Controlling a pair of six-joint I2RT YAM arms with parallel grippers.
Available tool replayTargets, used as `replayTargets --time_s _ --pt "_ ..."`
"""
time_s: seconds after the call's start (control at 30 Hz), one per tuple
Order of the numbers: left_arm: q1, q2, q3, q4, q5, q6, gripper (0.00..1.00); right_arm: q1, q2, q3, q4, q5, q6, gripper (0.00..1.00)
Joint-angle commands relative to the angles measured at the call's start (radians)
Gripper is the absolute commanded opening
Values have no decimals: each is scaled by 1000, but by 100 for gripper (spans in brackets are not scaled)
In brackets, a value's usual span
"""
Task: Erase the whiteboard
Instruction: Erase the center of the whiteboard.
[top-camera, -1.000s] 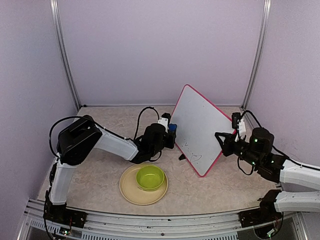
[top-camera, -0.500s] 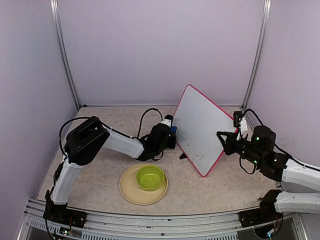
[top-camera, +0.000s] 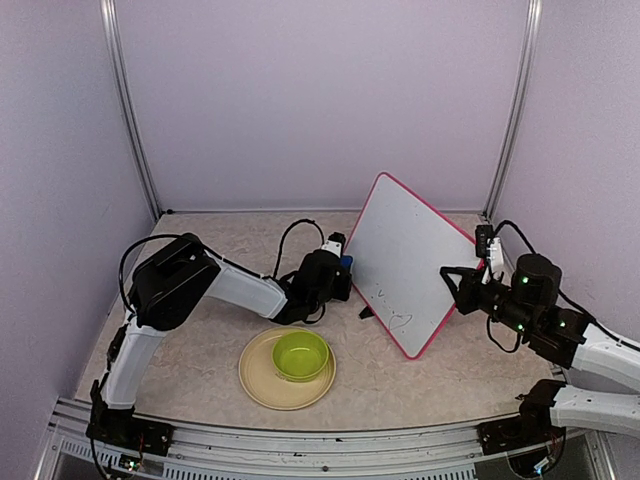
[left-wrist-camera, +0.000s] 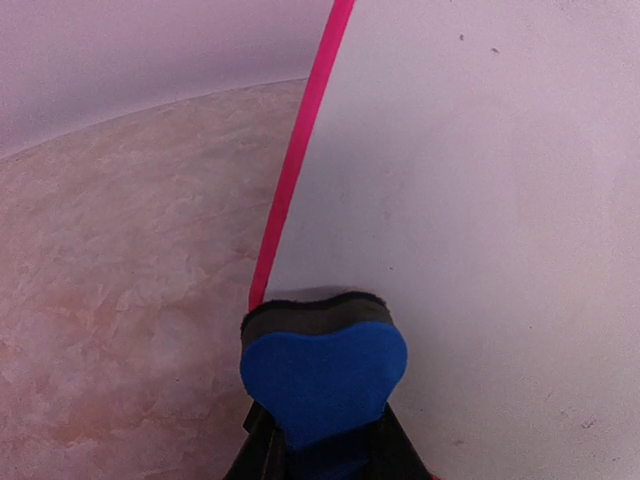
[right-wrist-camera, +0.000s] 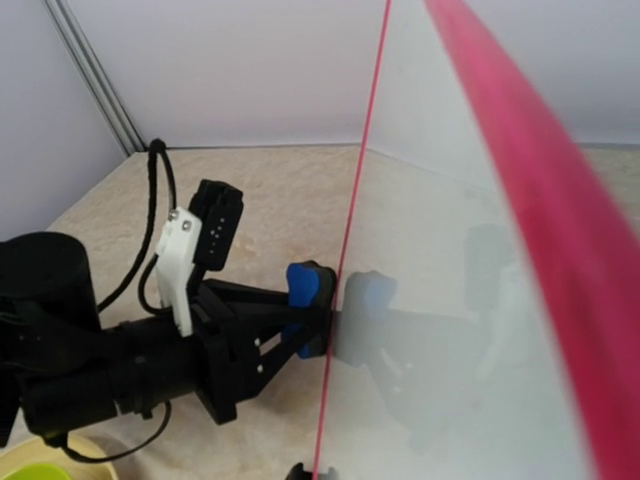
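Whiteboard (top-camera: 405, 255) has shifted right, eraser (left-wrist-camera: 322, 375) touching its edge, bowl (top-camera: 300, 354) nearby.

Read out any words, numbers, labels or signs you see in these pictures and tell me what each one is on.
No text here can be read.
On the whiteboard: faint dark scribbles near its lower edge, too small to read as letters.
On the white mount of the left arm: only small dark dots, no legible characters.

writing (top-camera: 390, 305): too small to read (top view) | left fingers (left-wrist-camera: 258, 458): cut at 6 o'clock | board (right-wrist-camera: 535, 200) frame: blurred, 2 o'clock
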Motion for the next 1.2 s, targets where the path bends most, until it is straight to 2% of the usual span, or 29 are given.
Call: replayTargets --time_s 0.0,0.37,0.73,1.17 --pt "-10 -2 21 29 19 19 0 1 -60 41 98 -56 42 0" --pt "-38 15 27 71 96 40 0 1 -135 10 54 -86 75 0" --pt "-62 -4 -9 132 163 34 0 1 -116 0 71 -115 75 0" --pt "-131 -9 -26 164 160 20 0 1 -114 -1 71 -114 74 0"
